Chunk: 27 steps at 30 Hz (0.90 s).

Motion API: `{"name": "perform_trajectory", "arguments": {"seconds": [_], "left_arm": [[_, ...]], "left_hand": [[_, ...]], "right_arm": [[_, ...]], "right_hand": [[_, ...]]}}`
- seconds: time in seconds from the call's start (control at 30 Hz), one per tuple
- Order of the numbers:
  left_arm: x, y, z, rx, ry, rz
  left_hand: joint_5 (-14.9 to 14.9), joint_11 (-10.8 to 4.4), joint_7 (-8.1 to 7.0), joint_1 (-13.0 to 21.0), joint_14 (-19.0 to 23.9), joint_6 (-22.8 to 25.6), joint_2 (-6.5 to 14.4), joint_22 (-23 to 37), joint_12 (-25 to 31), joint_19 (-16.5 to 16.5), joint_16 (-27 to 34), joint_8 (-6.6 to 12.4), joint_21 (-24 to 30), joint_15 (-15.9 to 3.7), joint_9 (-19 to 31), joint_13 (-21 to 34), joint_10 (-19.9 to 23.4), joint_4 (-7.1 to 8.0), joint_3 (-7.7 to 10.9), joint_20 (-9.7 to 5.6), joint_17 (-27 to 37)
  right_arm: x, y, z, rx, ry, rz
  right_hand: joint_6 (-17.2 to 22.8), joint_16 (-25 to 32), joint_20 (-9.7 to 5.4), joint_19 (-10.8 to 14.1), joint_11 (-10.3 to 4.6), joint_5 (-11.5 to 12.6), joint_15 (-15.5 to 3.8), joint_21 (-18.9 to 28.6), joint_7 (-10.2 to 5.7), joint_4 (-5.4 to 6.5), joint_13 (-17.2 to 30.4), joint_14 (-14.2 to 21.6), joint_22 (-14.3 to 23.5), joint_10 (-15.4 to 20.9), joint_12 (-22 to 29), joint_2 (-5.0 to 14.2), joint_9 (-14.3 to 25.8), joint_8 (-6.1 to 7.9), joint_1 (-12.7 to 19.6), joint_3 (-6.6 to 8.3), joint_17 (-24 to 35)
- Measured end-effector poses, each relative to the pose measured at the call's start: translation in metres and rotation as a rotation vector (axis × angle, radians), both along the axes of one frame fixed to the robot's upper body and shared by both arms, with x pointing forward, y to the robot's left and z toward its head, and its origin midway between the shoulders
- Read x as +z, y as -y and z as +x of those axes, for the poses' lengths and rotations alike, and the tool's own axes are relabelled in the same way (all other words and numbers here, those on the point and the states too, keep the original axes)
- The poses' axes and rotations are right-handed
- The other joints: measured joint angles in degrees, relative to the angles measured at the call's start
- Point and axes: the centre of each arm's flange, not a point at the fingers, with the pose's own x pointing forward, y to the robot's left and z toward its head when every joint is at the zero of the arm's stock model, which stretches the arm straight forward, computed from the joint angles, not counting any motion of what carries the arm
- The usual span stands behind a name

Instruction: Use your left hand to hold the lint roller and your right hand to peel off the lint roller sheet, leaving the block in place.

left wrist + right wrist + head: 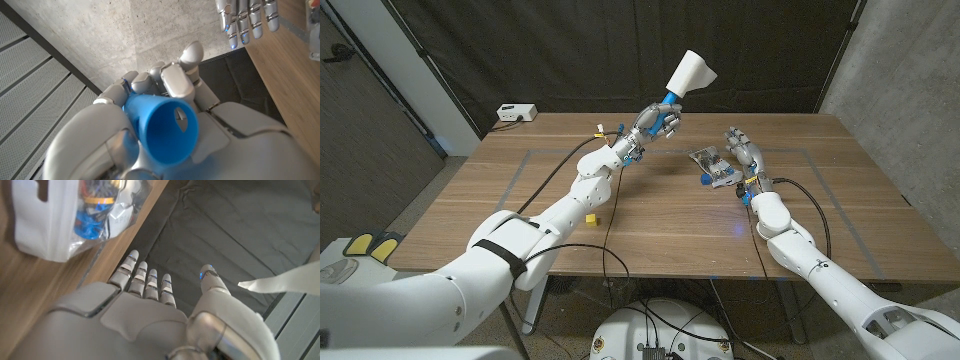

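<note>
So the lint roller [685,78] is up in the air over the table's far side, left hand [655,120] gripping its blue handle, right hand [744,152] open and empty nearby, so next it needs to reach up and pinch the sheet edge, which I can't make out.

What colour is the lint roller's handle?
Blue handle, gripped by the left hand; clearest in the left wrist view.

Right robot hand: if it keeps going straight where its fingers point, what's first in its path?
Probably nothing: the right robot hand points past the table's far edge toward the dark curtain; the plastic packet lies beside it. Depth is unclear.
</note>
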Motion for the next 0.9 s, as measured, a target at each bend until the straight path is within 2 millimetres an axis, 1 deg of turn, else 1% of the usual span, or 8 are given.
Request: {"name": "perform_trajectory", "arguments": {"seconds": [0.17, 0.27, 0.4, 0.43, 0.57, 0.67, 0.77, 0.9], "left_arm": [[-0.004, -0.001, 0.0, -0.005, -0.037, -0.018], [-0.007, -0.001, 0.001, -0.005, -0.06, -0.026], [-0.01, -0.001, -0.001, -0.01, -0.072, -0.031], [-0.01, 0.0, -0.002, -0.012, -0.069, -0.03], [-0.014, 0.001, 0.0, -0.012, -0.115, -0.035], [-0.016, 0.003, 0.001, -0.013, -0.145, -0.035], [-0.017, 0.005, 0.001, -0.016, -0.153, -0.032], [-0.019, 0.009, 0.001, -0.022, -0.189, -0.032]], "left_hand": [[0.54, 0.0, -0.01, -0.38, 0.17, 0.01, -0.37, 0.06, 0.0, 0.63, 0.45, 1.08, -0.27, 0.18, 1.26, 0.0, 0.0, 0.0, 0.0, 0.63, 0.0], [0.87, 0.0, -0.01, -0.76, 0.25, 0.02, -0.45, 0.47, 0.0, 0.87, 0.94, 1.42, -0.27, 0.26, 1.93, 0.0, 0.01, 0.0, 0.0, 0.43, 0.01], [1.31, 0.0, -0.01, -0.91, 0.14, 0.02, -0.45, 0.56, 0.0, 1.21, 1.17, 1.65, -0.27, 0.38, 2.37, -0.01, 0.01, -0.09, 0.09, 0.62, 0.01], [1.31, 0.0, -0.01, -0.92, 0.14, 0.02, -0.45, 0.62, 0.0, 1.21, 1.2, 1.65, -0.27, 0.38, 2.5, -0.01, 0.01, -0.16, 0.16, 0.62, 0.01], [1.75, -0.01, -0.01, -1.05, 0.14, 0.03, -0.47, 0.76, 0.0, 1.21, 1.3, 1.64, -0.27, 0.38, 2.76, -0.01, 0.01, -0.13, 0.19, 0.63, 0.01], [1.75, -0.01, -0.01, -1.7, 0.14, 0.03, -0.4, 0.74, 0.0, 1.48, 1.41, 1.88, -0.27, 0.38, 2.9, -0.02, 0.02, -0.33, 0.46, 0.89, 0.01], [2.2, -0.19, -0.02, -1.79, 0.14, 0.04, -0.47, 1.29, 0.0, 1.49, 1.43, 1.89, -0.27, 0.38, 3.03, -0.02, 0.2, -0.4, 0.55, 0.9, 0.01], [2.36, -0.19, -0.12, -1.88, 0.14, 0.15, -0.55, 1.03, 0.0, 1.51, 1.54, 1.89, -0.69, 0.38, 3.04, -0.04, 0.2, -0.5, 0.78, 0.92, 0.01]], "right_arm": [[0.002, -0.012, -0.008, -0.167, 0.029, -0.046], [0.003, -0.018, -0.013, -0.253, 0.055, -0.053], [0.003, -0.019, -0.019, -0.377, 0.105, -0.052], [0.005, -0.028, -0.02, -0.387, 0.12, -0.043], [0.006, -0.031, -0.025, -0.464, 0.165, -0.028], [0.006, -0.038, -0.027, -0.501, 0.193, -0.014], [0.007, -0.04, -0.03, -0.53, 0.223, -0.01], [0.009, -0.048, -0.032, -0.559, 0.254, 0.001]], "right_hand": [[-3.39, 0.0, 0.42, -0.42, -0.37, 0.0, -0.8, 0.0, 0.04, 0.0, 0.0, -1.5, 0.0, -3.04, 0.0, -1.49, 0.01, 0.0, 1.95, 0.0, 0.16], [-4.63, 0.0, 0.21, -0.62, -0.5, 0.24, -1.37, 0.0, 0.24, -0.16, 0.0, -2.11, 0.0, -4.36, 0.0, -2.47, 0.01, 0.0, 2.93, -0.17, 0.15], [-5.4, 0.0, 0.21, -0.62, 0.15, 0.51, -1.28, 0.0, 0.65, -0.37, 0.0, -2.59, -0.01, -5.17, 0.0, -3.7, 0.0, 0.0, 4.16, -0.59, 0.15], [-5.4, 0.0, 0.21, -0.62, -0.03, 0.68, -1.48, 0.0, 0.65, -0.28, 0.0, -2.8, -0.01, -5.52, 0.0, -4.04, 0.0, 0.0, 4.49, -0.66, 0.15], [-7.0, 0.0, -0.1, -0.93, 0.13, 1.12, -1.59, 0.01, 0.54, -0.36, 0.25, -3.51, -0.01, -6.38, 0.0, -5.47, 0.0, 0.0, 5.93, -1.22, 0.42], [-7.99, 0.0, -0.42, -1.27, -0.38, 1.56, -1.97, 0.01, 0.12, -0.38, 0.27, -3.9, -0.01, -7.29, 0.0, -6.68, 0.0, 0.0, 7.13, -1.52, 0.42], [-9.54, 0.0, -0.79, -1.67, -0.45, 2.22, -2.12, 0.01, -0.13, 0.12, 0.27, -4.69, 0.2, -8.77, 0.0, -7.89, 0.27, 0.0, 8.34, -2.17, 0.42], [-11.78, 0.0, -0.28, -2.8, -0.82, 2.72, -2.06, 0.01, -0.58, 0.68, 0.27, -6.32, 0.26, -10.93, 0.01, -9.22, 0.27, 0.0, 9.66, -3.2, 0.69]]}}
